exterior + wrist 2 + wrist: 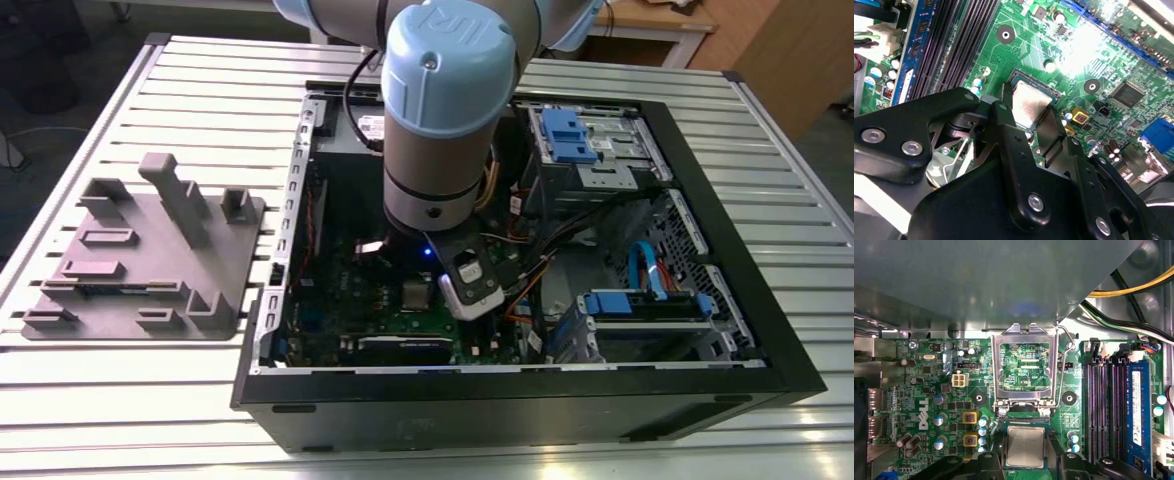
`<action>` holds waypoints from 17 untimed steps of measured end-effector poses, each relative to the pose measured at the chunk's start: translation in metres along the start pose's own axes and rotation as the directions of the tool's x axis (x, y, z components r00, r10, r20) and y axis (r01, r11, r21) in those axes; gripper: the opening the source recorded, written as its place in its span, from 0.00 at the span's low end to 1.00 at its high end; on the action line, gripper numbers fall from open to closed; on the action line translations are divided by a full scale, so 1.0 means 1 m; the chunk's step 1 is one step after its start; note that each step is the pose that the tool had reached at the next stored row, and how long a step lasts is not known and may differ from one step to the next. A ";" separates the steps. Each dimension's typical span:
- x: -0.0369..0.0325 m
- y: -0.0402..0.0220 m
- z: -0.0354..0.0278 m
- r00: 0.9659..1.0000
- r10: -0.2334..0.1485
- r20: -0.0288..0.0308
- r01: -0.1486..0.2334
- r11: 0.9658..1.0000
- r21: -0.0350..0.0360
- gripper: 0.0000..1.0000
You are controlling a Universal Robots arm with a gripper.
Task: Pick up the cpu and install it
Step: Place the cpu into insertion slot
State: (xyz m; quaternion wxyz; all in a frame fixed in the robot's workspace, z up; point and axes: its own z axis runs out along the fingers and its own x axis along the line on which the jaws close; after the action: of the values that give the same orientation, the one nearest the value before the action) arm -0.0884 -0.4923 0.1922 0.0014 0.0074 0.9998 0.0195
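In the exterior view, your arm (447, 120) stands nearly upright and reaches straight down into the open computer case (534, 410). In the second wrist view, your gripper (1027, 103) points down at the green motherboard (1019, 45). Its black fingers (1004, 120) are closed against two opposite edges of the cpu (1029, 100), which lies flat at the socket (1052, 93). In the first wrist view, the cpu is level between the fingers, and the metal frame (1025, 333) is swung open just beside it.
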 end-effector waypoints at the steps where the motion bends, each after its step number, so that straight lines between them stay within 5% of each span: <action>1: 0.0000 0.0000 -0.0002 1.000 0.000 0.000 0.000 1.000 0.000 0.46; 12: 0.0000 0.0000 -0.0007 1.000 0.000 0.000 0.000 1.000 0.000 0.46; 17: 0.0000 0.0000 -0.0011 1.000 0.000 0.000 0.000 1.000 0.000 0.35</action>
State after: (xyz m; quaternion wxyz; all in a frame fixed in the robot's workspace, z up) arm -0.0884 -0.4923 0.1933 0.0013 0.0074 0.9998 0.0194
